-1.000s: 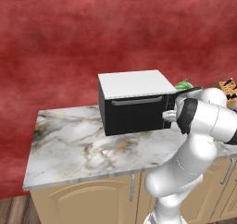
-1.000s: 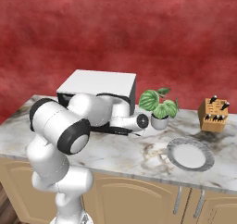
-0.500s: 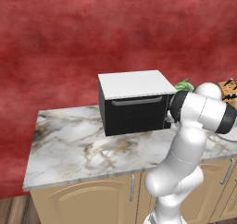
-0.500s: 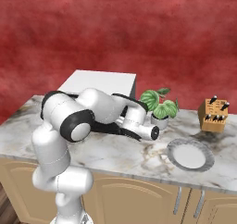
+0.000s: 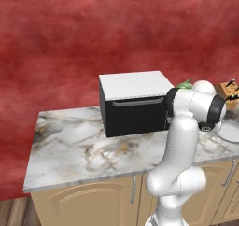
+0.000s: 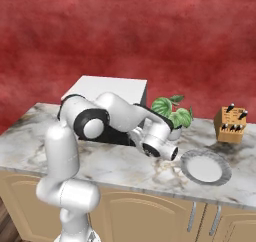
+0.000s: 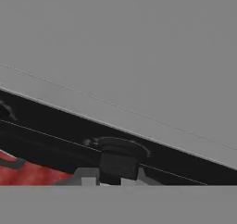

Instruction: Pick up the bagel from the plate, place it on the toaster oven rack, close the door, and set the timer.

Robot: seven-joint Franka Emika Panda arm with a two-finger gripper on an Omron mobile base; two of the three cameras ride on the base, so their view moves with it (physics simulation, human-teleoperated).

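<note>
Bagel-less pale grey-white round plate sits near the marble counter's right front edge; boxy black toaster oven stands shut. I'd twist its dark timer knob steadily (gripper nearly closed on it).

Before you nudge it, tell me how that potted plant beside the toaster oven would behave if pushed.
The potted plant would probably tip rather than slide: broad leaves spread well above a small pot. The leaves look floppy and would likely bend. It stands close to the toaster oven, so a push that way may knock it against the side.
</note>
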